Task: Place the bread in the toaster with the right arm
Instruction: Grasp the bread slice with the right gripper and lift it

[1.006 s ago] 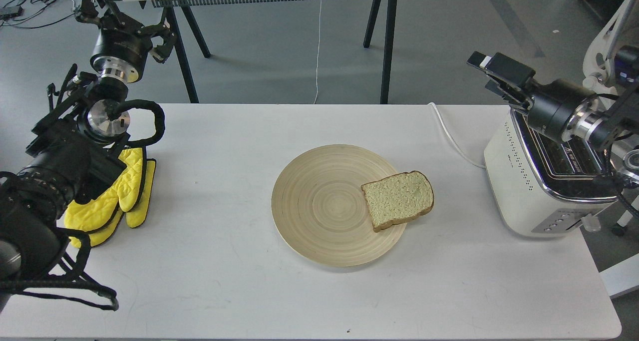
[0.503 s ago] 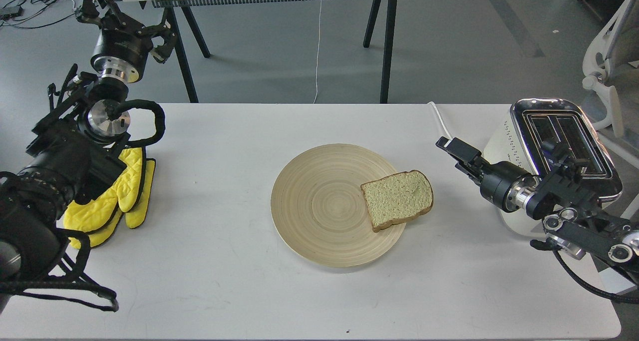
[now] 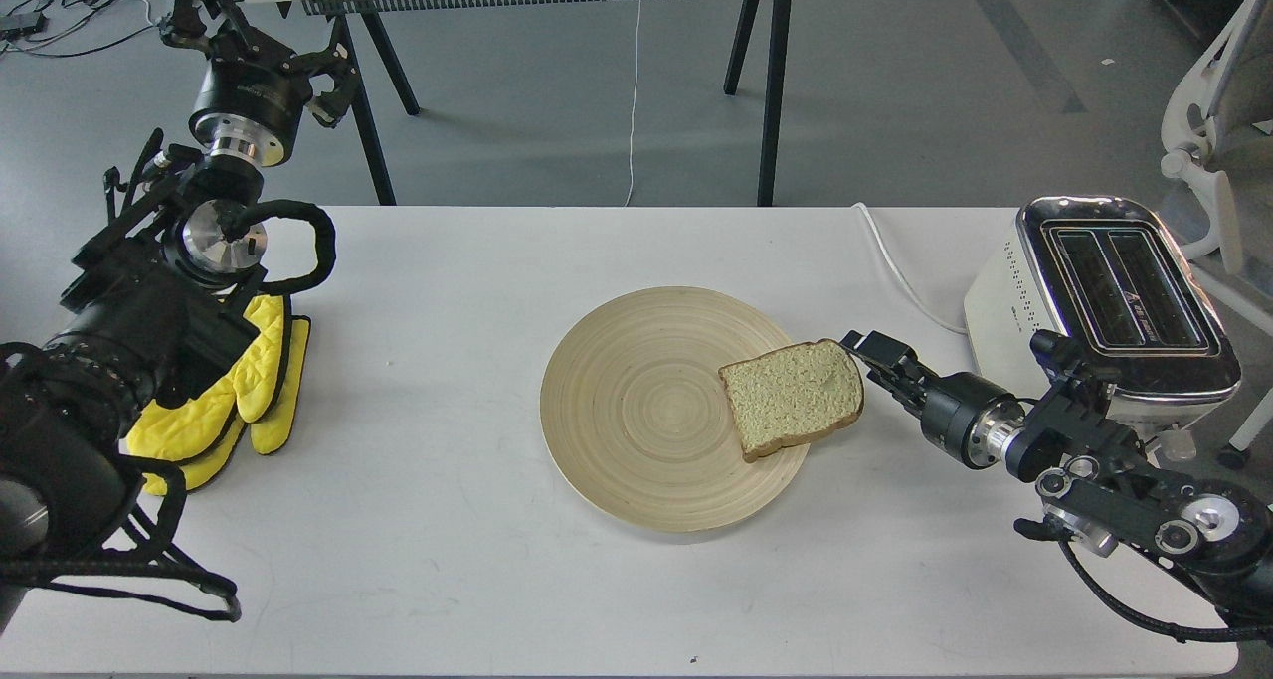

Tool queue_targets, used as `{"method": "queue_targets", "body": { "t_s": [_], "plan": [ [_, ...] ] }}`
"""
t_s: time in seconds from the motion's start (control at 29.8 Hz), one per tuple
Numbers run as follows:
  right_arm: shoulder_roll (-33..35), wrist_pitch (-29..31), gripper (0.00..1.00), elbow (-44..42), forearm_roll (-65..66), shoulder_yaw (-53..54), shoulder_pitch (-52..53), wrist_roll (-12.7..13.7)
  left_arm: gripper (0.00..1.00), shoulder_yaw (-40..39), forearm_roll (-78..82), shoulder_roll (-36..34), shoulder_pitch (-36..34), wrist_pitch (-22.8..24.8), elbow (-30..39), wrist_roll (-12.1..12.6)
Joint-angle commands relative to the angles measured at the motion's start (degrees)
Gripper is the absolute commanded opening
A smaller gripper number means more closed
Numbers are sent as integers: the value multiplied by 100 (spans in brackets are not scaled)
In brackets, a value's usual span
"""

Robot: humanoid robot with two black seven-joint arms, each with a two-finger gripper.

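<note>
A slice of bread (image 3: 791, 396) lies flat on the right rim of a round wooden plate (image 3: 636, 411) in the middle of the white table. A cream and chrome toaster (image 3: 1124, 291) stands at the table's right edge, its two slots facing up and empty. My right gripper (image 3: 863, 353) is low over the table, its tip right at the bread's right edge; its fingers are apart, about half open. My left gripper (image 3: 261, 33) is raised at the far left, fingers spread, empty.
Yellow oven mitts (image 3: 239, 391) lie at the table's left side under my left arm. The toaster's white cable (image 3: 900, 271) runs across the table's back right. A second table's legs (image 3: 766, 92) stand behind, and a white chair (image 3: 1213, 112) at the far right.
My right arm has come down from above the toaster and moved left, bringing its gripper to the bread's right edge. The bread, plate and left arm have barely moved.
</note>
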State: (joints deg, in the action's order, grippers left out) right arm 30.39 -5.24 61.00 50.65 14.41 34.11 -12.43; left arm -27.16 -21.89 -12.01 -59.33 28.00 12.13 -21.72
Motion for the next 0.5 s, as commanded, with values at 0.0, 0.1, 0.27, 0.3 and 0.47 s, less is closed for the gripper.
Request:
{"method": "queue_targets", "body": {
  "t_s": [0.0,0.1,0.27,0.3,0.47],
  "plan": [
    [-16,-4,50,17,-29,-113,-1,-32,100,0,0,6,0,0,0,-8],
    [-68,-4,48,17,-29,-113,-10,-41,100,0,0,6,0,0,0,-8],
    [-121,-4,31,17,-37,-105,-1,-41,100,0,0,6,0,0,0,1],
    [-121,-4,27,34,-46,-105,-1,-41,100,0,9,6,0,0,0,1],
    [-130,-4,5,78,-46,-78,34,-23,100,0,9,6,0,0,0,1]
  ]
}}
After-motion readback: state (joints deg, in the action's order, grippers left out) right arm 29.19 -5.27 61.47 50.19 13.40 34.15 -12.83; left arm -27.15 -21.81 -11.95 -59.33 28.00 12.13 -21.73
